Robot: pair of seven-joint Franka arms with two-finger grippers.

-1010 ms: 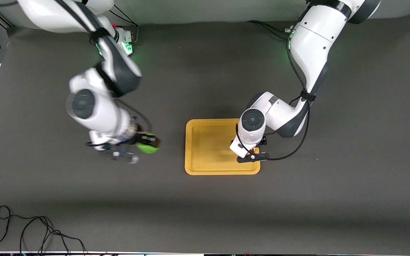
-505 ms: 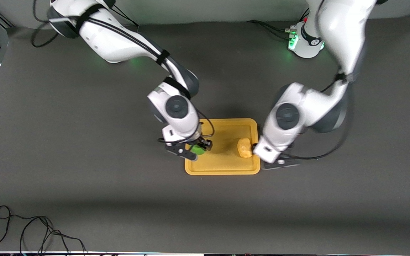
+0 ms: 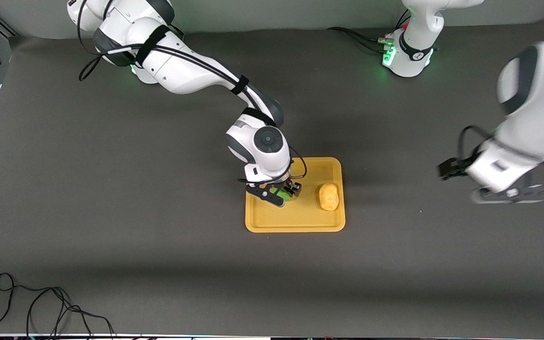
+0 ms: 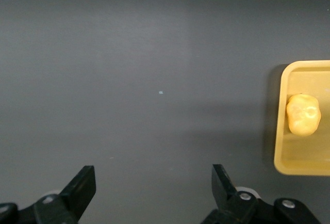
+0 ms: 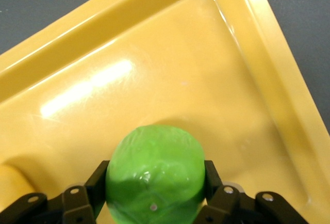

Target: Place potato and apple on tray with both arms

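The orange-yellow tray (image 3: 295,224) lies mid-table. The yellow-tan potato (image 3: 328,196) rests on it, at the end toward the left arm; it also shows in the left wrist view (image 4: 303,114) with the tray's corner (image 4: 281,159). My right gripper (image 3: 281,192) is shut on the green apple (image 3: 282,193) over the tray's end toward the right arm. In the right wrist view the apple (image 5: 154,176) sits between the fingers (image 5: 97,184) above the tray floor (image 5: 170,79). My left gripper (image 3: 451,170) is open and empty, over bare table toward the left arm's end; its jaws show in its wrist view (image 4: 152,190).
Dark grey mat covers the table. Black cables (image 3: 40,307) lie near the front edge toward the right arm's end. The arm bases (image 3: 409,52) stand along the table's back edge.
My right gripper carried the apple from the bare table to over the tray. My left gripper let go of the potato on the tray and swung away toward its end of the table.
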